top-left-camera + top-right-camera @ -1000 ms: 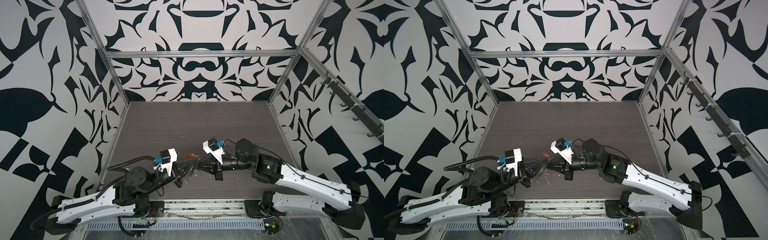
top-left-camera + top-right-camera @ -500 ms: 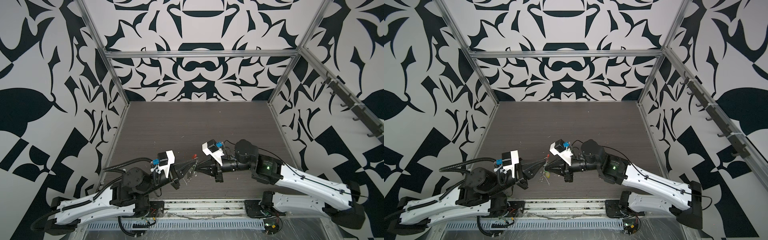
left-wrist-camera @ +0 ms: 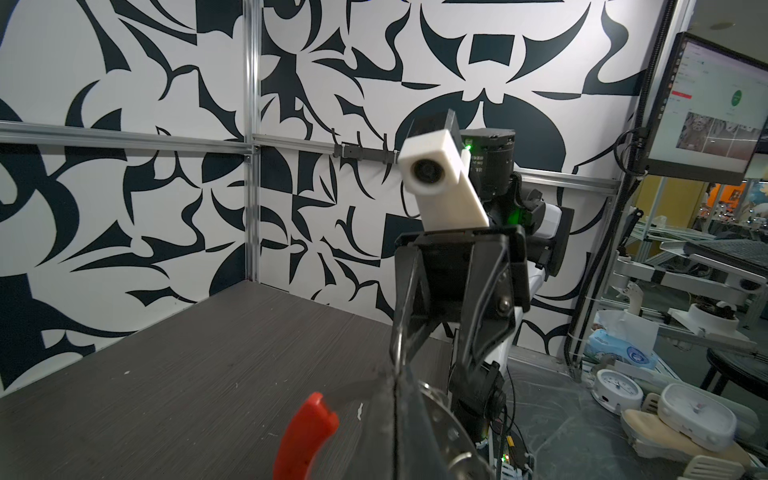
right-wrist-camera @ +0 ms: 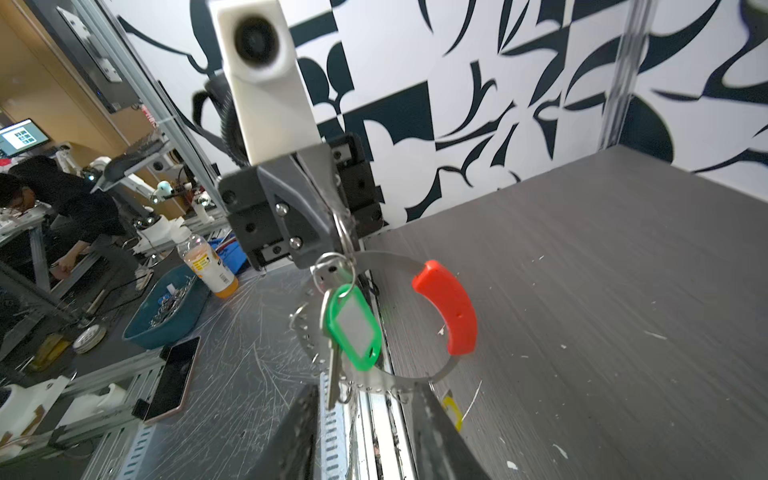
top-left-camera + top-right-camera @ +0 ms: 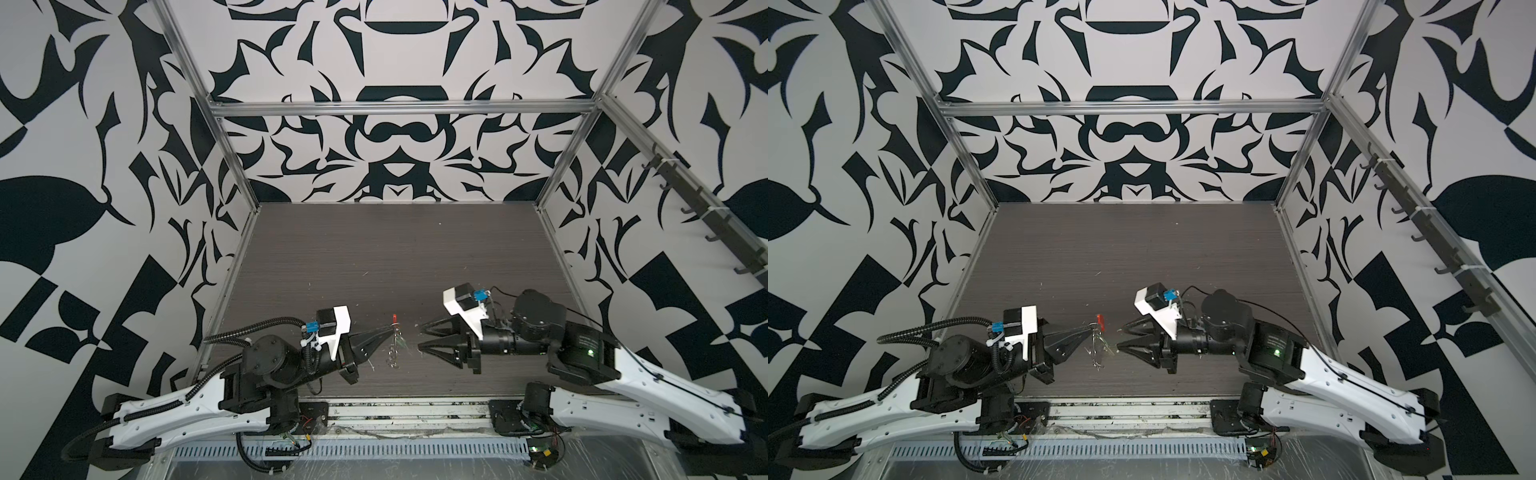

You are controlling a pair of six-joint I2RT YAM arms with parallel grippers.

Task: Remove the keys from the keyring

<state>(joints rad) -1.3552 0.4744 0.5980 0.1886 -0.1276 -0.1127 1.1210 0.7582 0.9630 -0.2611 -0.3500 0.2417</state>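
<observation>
Key [image 4: 331,370] with green tag [image 4: 355,328] on keyring [image 4: 446,309]

Black-and-white patterned walls [image 5: 395,137] enclose a dark wood-grain worktop [image 5: 395,249], framed by aluminium rails [image 5: 399,109]. A hook rack [image 5: 685,199] crosses the frame's right side. In the left wrist view, a lit monitor [image 3: 715,112] sits upper right.

A dark grey wood-grain tabletop [image 5: 395,249] is filling the lower middle of both top views and running back to the patterned walls. Small white flecks [image 5: 365,273] are lying scattered over it, sparse around the centre of the frame. In the right wrist view they are showing more thickly toward the lower right. There, near the tabletop's edge at lower centre, a yellow tag [image 4: 453,409] is hanging from the keyring above it, mostly hidden.
</observation>
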